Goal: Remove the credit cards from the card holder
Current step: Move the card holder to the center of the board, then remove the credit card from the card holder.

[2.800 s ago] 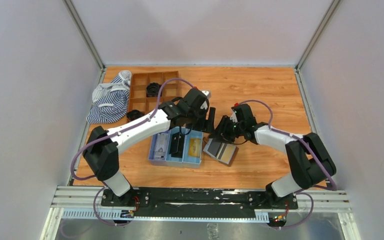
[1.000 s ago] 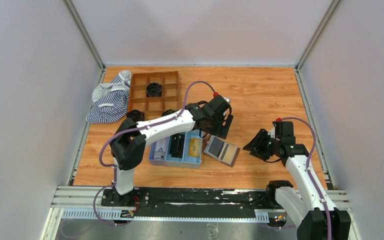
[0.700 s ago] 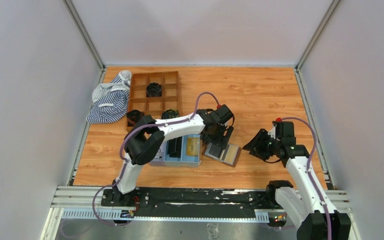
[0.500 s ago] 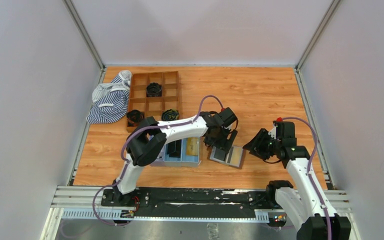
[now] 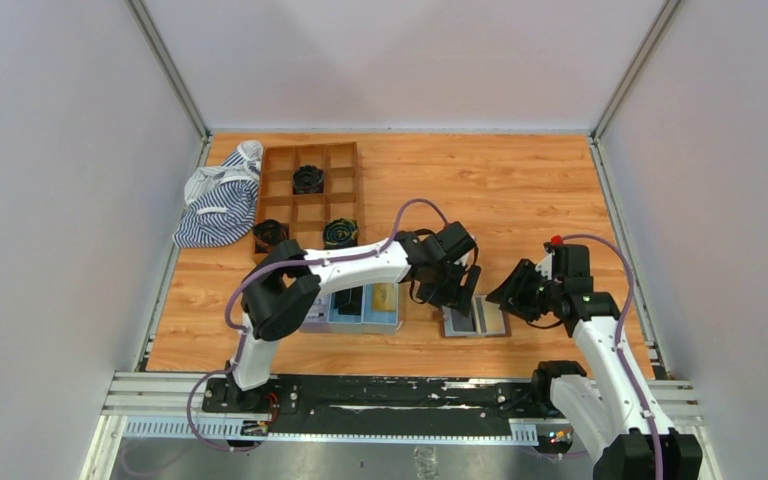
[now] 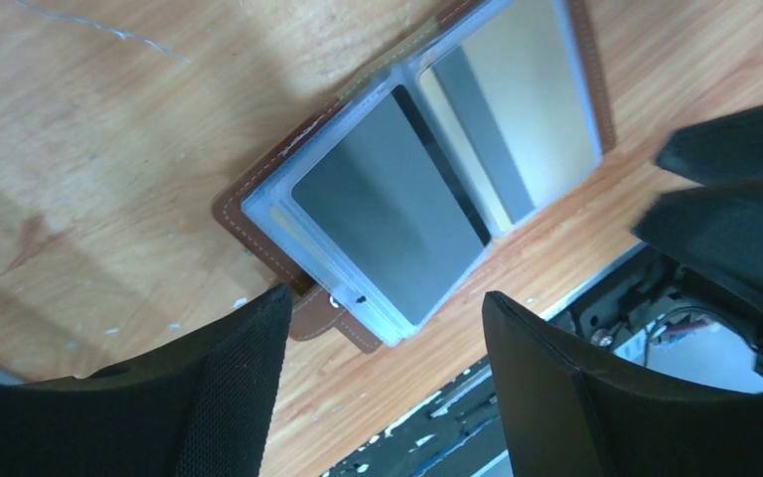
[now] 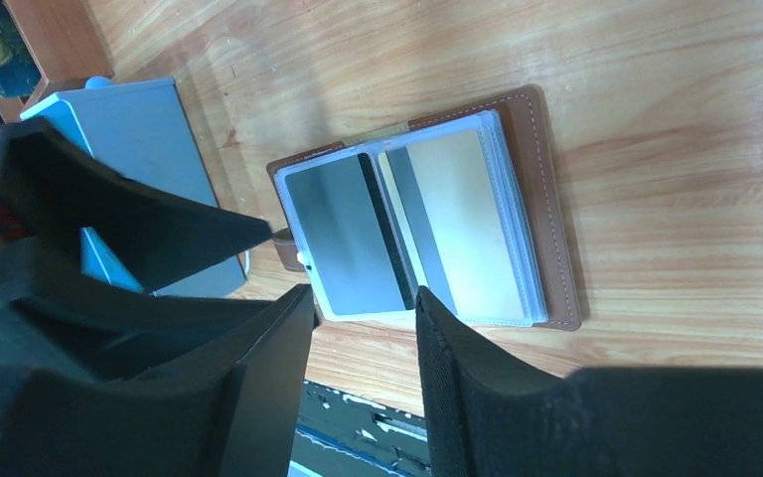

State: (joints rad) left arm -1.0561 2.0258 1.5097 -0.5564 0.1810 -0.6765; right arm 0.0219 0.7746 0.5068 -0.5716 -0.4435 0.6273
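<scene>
Card holder [image 5: 495,322] slid right; left gripper [image 5: 463,298] spread above it.

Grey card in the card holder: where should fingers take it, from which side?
Take the grey card by its long edge beside the strap, probably coming low from that side: the card holder lies open and flat, leaving only edges to pinch.

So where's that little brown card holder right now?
In the top view, the card holder lies open on the table just right of the blue tray, between the left end effector and the right end effector.
</scene>
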